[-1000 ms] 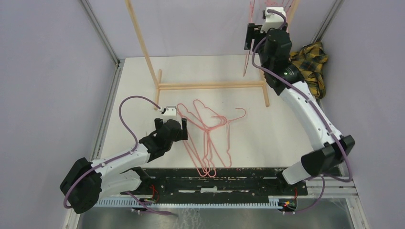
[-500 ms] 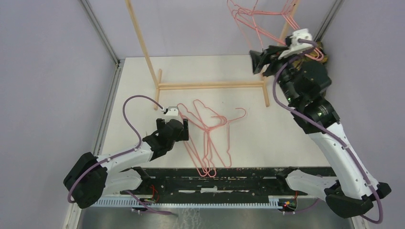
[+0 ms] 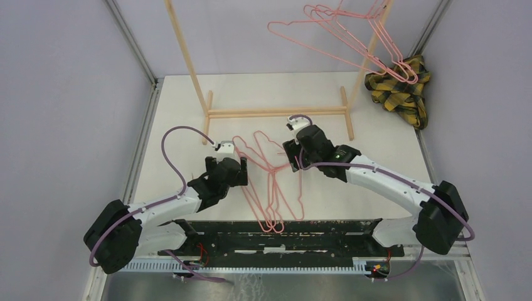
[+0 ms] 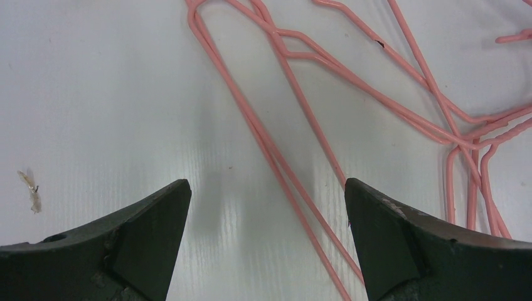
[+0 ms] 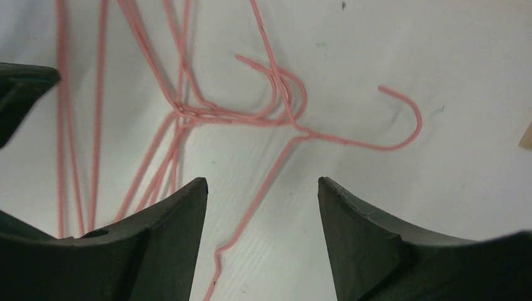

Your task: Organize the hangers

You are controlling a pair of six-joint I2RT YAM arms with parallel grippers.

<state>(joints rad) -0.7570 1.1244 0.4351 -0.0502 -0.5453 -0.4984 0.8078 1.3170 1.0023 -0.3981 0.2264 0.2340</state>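
Several pink wire hangers (image 3: 274, 188) lie tangled on the white table between my two grippers. More hangers (image 3: 388, 61) hang from the wooden rack at the top right. My left gripper (image 3: 242, 170) is open and low over the left edge of the pile; in the left wrist view two hanger wires (image 4: 276, 158) run between its jaws (image 4: 266, 194). My right gripper (image 3: 292, 157) is open over the hook end of the pile. In the right wrist view one wire (image 5: 257, 200) passes between its jaws (image 5: 262, 188), and a hook (image 5: 411, 122) lies beyond.
The light wooden rack (image 3: 276, 113) stands across the back of the table, its base bar just behind the right gripper. A yellow-black plaid cloth (image 3: 401, 88) lies at the back right. Metal frame rails line the table's left and right edges.
My right arm has left the hangers on the rack and swung down and left to the pile on the table. The hung hangers have swung out. The left arm has barely moved.
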